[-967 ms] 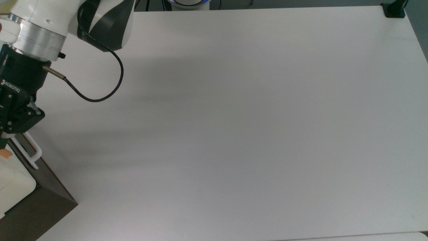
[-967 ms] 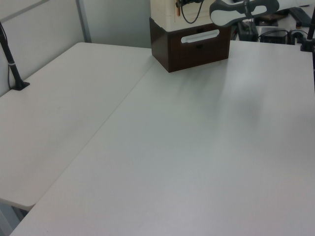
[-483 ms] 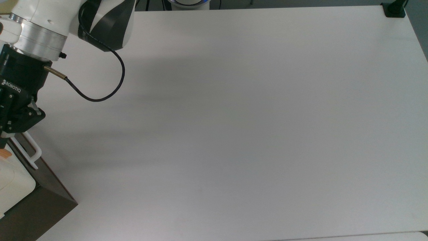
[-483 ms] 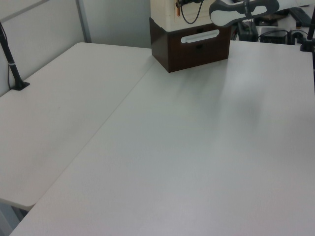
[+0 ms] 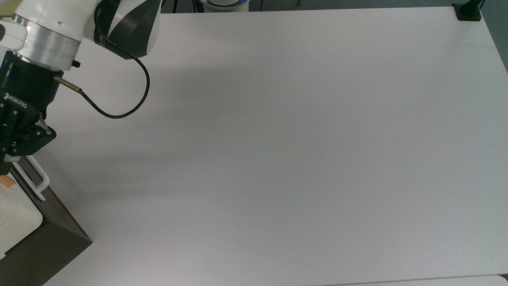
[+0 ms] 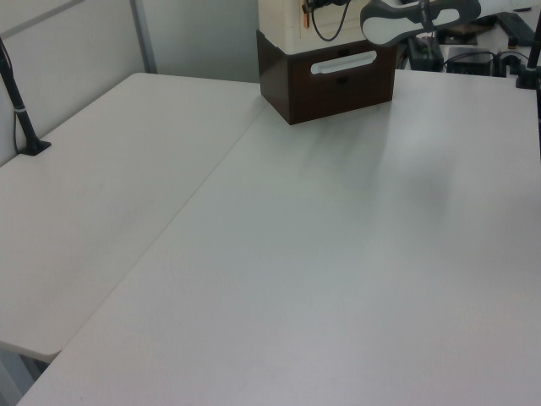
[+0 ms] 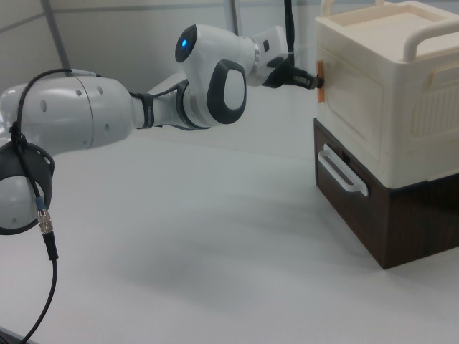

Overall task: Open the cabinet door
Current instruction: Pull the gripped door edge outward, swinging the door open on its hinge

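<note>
The cabinet (image 7: pixel 391 215) is a dark brown box with a cream upper part, standing at the right view's right. Its cream cabinet door (image 7: pixel 355 100) faces the arm, above a brown face with a white U-shaped handle (image 7: pixel 341 170). An orange-brown tab (image 7: pixel 320 77) sits at the door's upper left edge. My gripper (image 7: pixel 313 79) is right at this tab, reaching in horizontally. In the top view the black gripper (image 5: pixel 10 159) hangs over the cabinet's corner (image 5: pixel 51 234) at the far left. The left view has the cabinet (image 6: pixel 325 80) at the far end of the table.
The white table (image 5: pixel 278 151) stretches wide and bare to the top view's right. A black cable (image 5: pixel 119 115) loops from the wrist. A black clamp (image 5: pixel 468 12) sits at the far right corner, and a black post (image 6: pixel 21 110) stands at the left view's left.
The gripper has barely moved, staying at the cabinet's corner. The door and cabinet have not visibly moved.
</note>
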Action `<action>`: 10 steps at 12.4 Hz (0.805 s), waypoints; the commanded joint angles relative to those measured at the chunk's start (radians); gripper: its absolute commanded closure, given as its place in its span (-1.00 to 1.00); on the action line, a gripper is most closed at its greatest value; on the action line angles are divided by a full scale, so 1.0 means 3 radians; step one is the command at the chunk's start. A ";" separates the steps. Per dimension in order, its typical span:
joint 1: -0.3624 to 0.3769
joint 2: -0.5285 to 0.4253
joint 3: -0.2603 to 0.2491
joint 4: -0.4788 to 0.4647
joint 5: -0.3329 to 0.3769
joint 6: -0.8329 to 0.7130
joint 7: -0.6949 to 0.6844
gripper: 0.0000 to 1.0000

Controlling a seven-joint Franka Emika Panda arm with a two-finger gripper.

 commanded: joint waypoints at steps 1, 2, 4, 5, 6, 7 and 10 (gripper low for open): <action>0.0017 -0.0292 0.0189 -0.0442 -0.0015 0.0014 -0.0099 0.82; 0.0017 -0.0318 0.0224 -0.0493 -0.0010 0.0004 -0.0099 0.82; 0.0017 -0.0328 0.0266 -0.0504 -0.0005 -0.0052 -0.0099 0.82; 0.0017 -0.0338 0.0286 -0.0509 0.0000 -0.0098 -0.0099 0.82; 0.0017 -0.0369 0.0291 -0.0509 0.0021 -0.0194 -0.0093 0.79; 0.0002 -0.0384 0.0347 -0.0509 0.0127 -0.0281 -0.0098 0.68; -0.0019 -0.0501 0.0404 -0.0504 0.0389 -0.0557 -0.0114 0.30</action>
